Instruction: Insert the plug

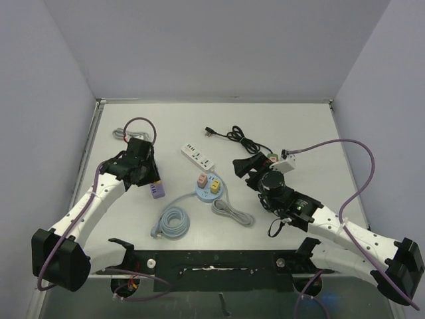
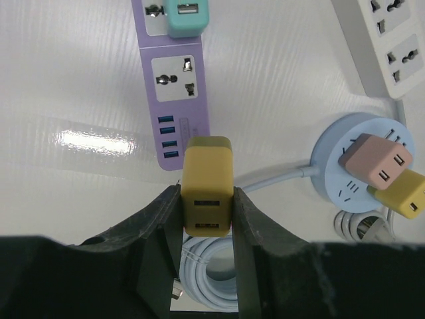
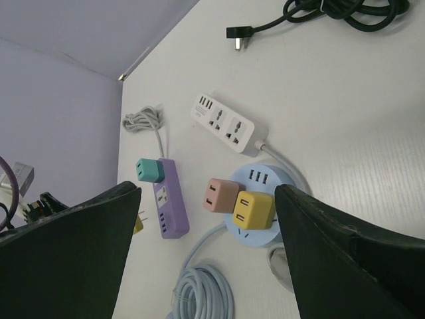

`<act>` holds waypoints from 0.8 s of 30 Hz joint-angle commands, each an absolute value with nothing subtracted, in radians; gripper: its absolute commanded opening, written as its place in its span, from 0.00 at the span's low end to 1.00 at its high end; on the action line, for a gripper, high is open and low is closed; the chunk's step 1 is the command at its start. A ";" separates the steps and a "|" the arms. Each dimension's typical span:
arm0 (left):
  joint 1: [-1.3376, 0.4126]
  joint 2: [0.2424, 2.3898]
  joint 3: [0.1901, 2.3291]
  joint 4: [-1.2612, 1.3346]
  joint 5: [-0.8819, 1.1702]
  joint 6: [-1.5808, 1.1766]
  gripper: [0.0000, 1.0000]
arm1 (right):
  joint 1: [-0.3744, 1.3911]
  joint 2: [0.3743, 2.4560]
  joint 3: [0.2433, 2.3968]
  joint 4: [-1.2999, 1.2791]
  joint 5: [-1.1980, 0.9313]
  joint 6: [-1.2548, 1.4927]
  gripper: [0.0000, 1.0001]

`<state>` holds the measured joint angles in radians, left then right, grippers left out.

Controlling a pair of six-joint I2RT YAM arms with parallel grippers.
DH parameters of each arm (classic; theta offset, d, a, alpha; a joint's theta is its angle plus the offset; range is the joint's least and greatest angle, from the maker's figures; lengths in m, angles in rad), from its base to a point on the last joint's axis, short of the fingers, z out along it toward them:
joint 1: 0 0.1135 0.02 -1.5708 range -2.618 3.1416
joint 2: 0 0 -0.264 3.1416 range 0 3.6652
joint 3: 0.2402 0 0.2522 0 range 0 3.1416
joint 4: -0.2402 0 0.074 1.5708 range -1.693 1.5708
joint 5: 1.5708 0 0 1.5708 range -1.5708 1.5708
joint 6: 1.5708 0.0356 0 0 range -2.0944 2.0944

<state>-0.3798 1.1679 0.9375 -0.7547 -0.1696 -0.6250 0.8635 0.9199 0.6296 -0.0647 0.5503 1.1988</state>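
The left gripper [image 2: 207,197] pinches the mustard-yellow plug [image 2: 207,166] just short of the USB end of the purple power strip [image 2: 174,86], whose printing is too small to read. The right gripper [image 3: 207,193] has its jaws spread wide. Its wrist view, unlike the left one, shows the black cable [image 3: 237,33] farther off.

A white power strip [image 1: 198,157] lies on the table [image 1: 299,126], with a black cord [image 1: 240,138] bundled to its right. Nearer, a round blue socket hub [image 1: 210,189] carries a pink adapter [image 1: 202,179] and a yellow adapter [image 1: 216,185] side by side. A pale blue cable [image 1: 174,221] lies coiled at its near left, a grey cable [image 1: 232,212] at its near right.
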 commanded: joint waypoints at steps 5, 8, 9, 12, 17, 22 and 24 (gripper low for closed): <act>-0.286 1.259 1.052 -0.773 -0.137 -0.546 0.26 | 0.853 0.857 0.603 -0.094 0.638 1.172 0.84; -0.257 1.292 1.062 -0.773 -0.129 -0.522 0.26 | 0.853 0.836 0.594 -0.117 0.653 1.173 0.84; -0.250 1.299 1.062 -0.764 -0.132 -0.519 0.27 | 0.853 0.826 0.591 -0.127 0.655 1.173 0.84; -0.222 1.326 1.060 -0.739 -0.107 -0.504 0.27 | 0.852 0.805 0.585 -0.152 0.673 1.174 0.84; -0.195 1.391 1.088 -0.739 -0.125 -0.485 0.27 | 0.850 0.769 0.567 -0.179 0.704 1.178 0.85; -0.193 1.435 1.113 -0.724 -0.085 -0.483 0.27 | 0.847 0.758 0.552 -0.180 0.709 1.187 0.85; -0.193 1.446 1.114 -0.714 -0.064 -0.487 0.27 | 0.847 0.755 0.549 -0.182 0.709 1.188 0.85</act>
